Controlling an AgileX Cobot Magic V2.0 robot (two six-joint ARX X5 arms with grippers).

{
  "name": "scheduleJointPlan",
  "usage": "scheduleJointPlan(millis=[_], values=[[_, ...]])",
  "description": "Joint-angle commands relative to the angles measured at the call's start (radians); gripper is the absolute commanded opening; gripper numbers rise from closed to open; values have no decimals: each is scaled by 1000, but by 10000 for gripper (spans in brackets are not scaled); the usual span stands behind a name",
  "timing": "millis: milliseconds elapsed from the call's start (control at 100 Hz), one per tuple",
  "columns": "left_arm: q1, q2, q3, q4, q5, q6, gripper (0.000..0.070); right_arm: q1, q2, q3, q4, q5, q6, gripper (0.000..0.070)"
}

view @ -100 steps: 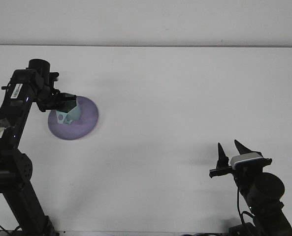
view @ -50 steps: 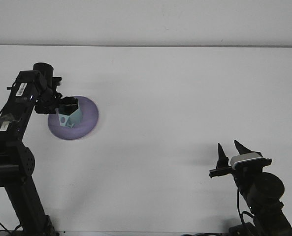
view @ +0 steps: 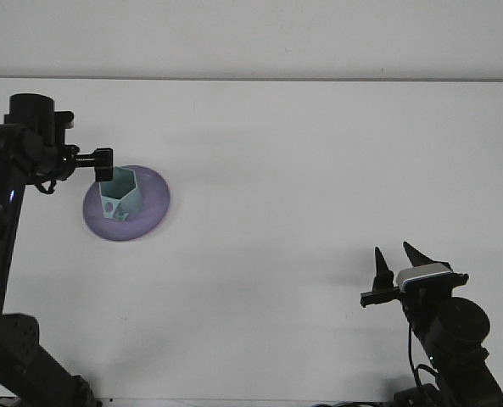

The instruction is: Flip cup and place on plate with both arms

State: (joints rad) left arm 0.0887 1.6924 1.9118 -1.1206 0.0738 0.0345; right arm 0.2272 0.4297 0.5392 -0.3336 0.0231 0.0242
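From the front view, the only one given, the job looks pretty much wrapped up. The cup (view: 118, 194), a pale teal thing with faceted sides, is seen standing mouth-up on the purple plate (view: 153, 208), sat a bit toward the plate's left half rather than dead centre, and the plate itself is parked near the left edge of the desk (view: 319, 170), about midway back. So the flip and the placement can both be judged as done, since the opening faces up and the base is carried by the plate. The left gripper (view: 104, 164) is found just off the cup's upper left rim; only a dark stub of it is shown side-on, so whether its fingers are spread or closed can't be told, and no grip on the cup can be made out. It's probably moving away because the cup was just let go, though that's a guess. The right gripper (view: 397, 264) is parked low near the front right corner of the desk, well apart from everything, fingers spread wide with nothing between them, presumably kept clear because nothing more is needed from it.
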Motion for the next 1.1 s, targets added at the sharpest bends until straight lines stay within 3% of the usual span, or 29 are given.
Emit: scheduleJointPlan(millis=[0,110,150,250,320,450,540,770,930,1090], values=[[2,-53,24,-3,1,-13,444,2,3,2,-1,3,13,344],[2,-173,23,2,2,-7,75,2,3,2,-13,3,13,335],[2,-207,23,2,2,7,3,2,3,2,-19,3,13,299],[1,-297,4,24,2,12,11,2,3,2,-29,4,13,98],[1,-365,-59,67,2,15,12,2,3,2,-33,4,13,4],[1,-549,-324,253,2,45,11,2,3,2,-34,33,35,4],[-7,-724,-590,468,15,52,12,2,3,1,-23,55,35,4],[-29,-1112,-1170,948,24,21,11,2,3,-12,116,72,28,4],[-32,-1280,-1381,1060,23,-2,11,2,2,-12,185,72,19,4],[-32,-1316,-1434,1077,23,-28,11,2,2,-12,191,77,20,4]])
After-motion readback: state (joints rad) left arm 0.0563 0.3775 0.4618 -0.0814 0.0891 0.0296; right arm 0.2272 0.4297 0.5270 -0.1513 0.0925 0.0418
